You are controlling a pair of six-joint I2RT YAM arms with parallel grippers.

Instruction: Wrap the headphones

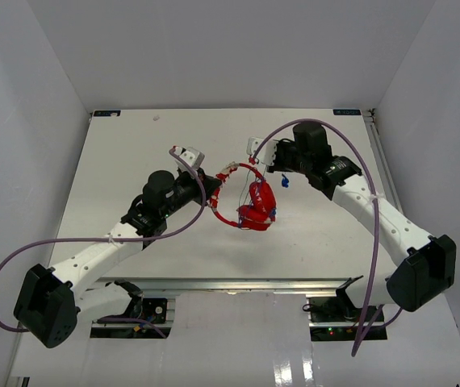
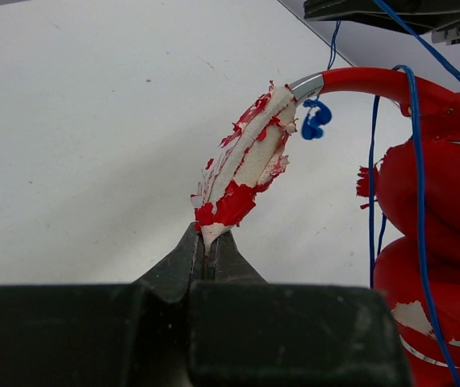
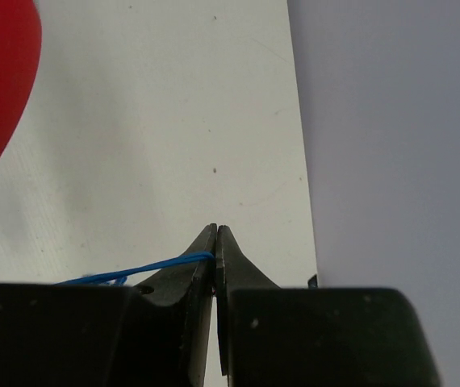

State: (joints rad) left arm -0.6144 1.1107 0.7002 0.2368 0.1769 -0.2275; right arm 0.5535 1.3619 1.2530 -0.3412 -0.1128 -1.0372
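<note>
The red headphones [image 1: 256, 206] hang above the white table [image 1: 125, 161] between both arms, the ear cups [image 2: 440, 201] folded together low down. My left gripper [image 1: 216, 177] is shut on the middle of the peeling red-and-white headband [image 2: 250, 161], pinched at the tips of my left gripper [image 2: 211, 239]. A thin blue cable [image 2: 373, 177] runs over the cups in several strands. My right gripper [image 1: 256, 164] sits just above the cups. In the wrist view my right gripper [image 3: 215, 242] is shut on the blue cable [image 3: 157, 264]. A small blue plug [image 1: 285, 182] dangles beside the cups.
Thick purple robot cables [image 1: 369, 193] loop from each arm, one on the left [image 1: 4, 278]. White walls [image 1: 36, 97] enclose the table on three sides, and its back edge lies close to my right gripper.
</note>
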